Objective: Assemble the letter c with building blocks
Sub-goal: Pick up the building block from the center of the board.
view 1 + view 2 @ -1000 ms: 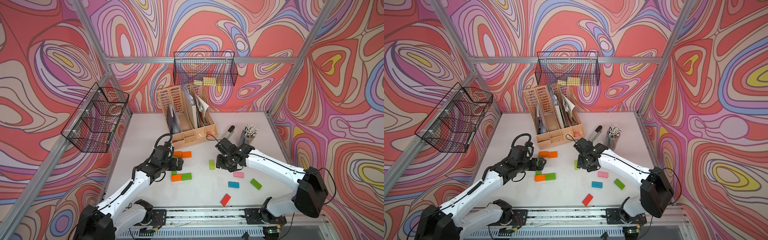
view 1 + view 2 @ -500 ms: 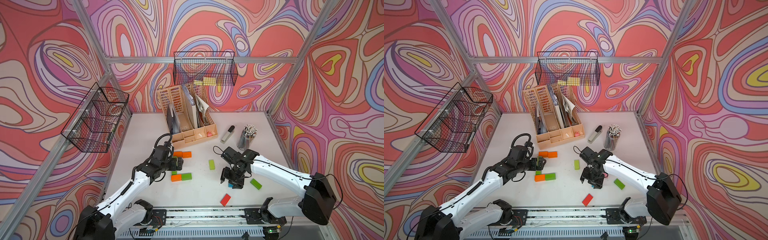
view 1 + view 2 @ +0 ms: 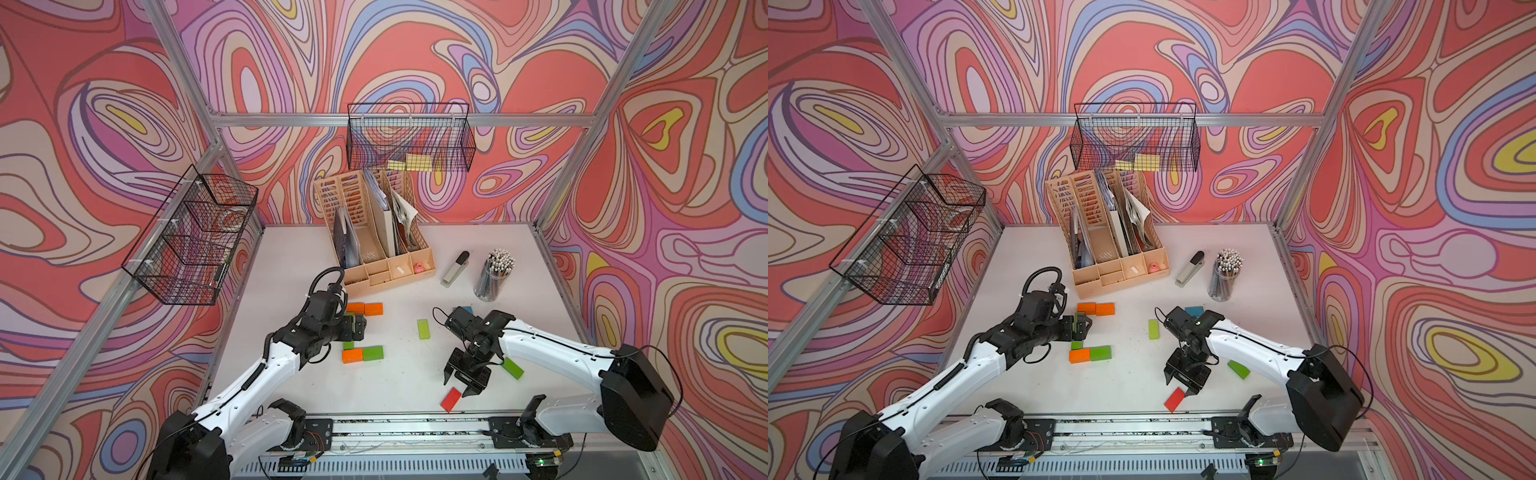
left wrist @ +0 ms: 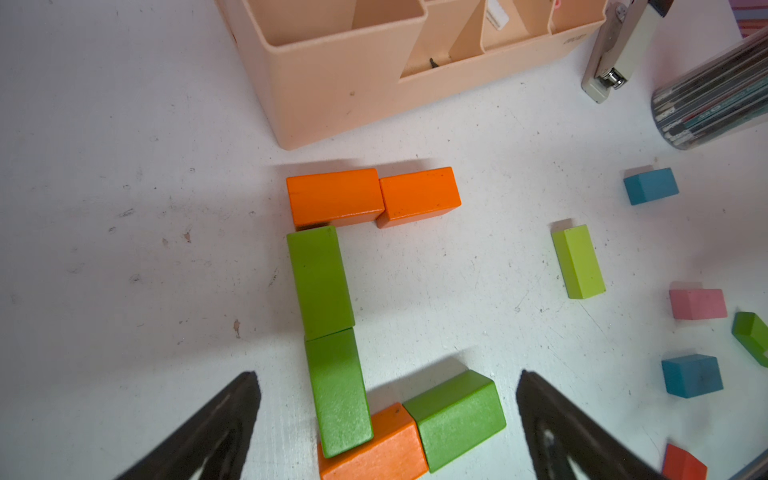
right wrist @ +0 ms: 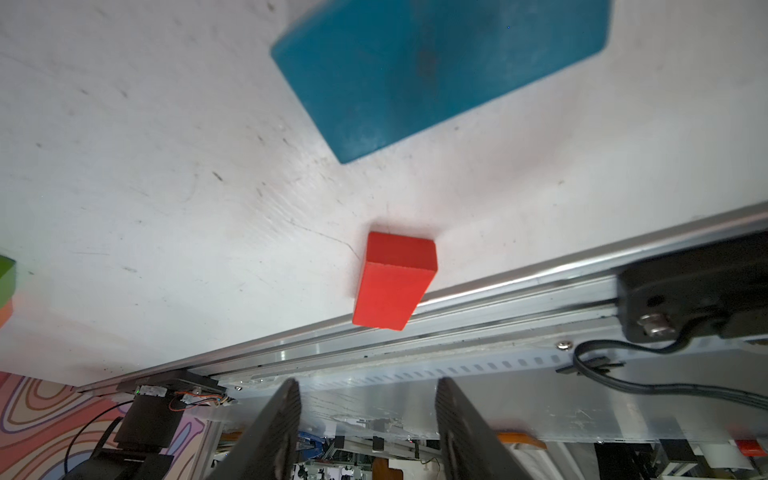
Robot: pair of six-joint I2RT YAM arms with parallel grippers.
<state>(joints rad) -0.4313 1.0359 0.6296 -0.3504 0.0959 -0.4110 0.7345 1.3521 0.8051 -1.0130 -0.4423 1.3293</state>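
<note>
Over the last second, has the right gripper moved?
Yes. The right gripper has pulled away from the lime green block, which lies where it was, toward the robot's base. It now hangs open by the red block.

A white table [image 3: 291, 257] carries a beige file organizer [image 3: 332, 195] near the back, with papers and folders standing in it and a small pink item [image 3: 419, 267] in one front compartment. Just beside it lies a white stapler [image 3: 455, 269] with a black top, near a clear cup of pencils [image 3: 493, 278]. A wire basket [image 3: 409, 137] on the back wall holds yellow sticky-note pads [image 3: 411, 163]. Another wire basket [image 3: 191, 237] hangs from the side frame.
</note>
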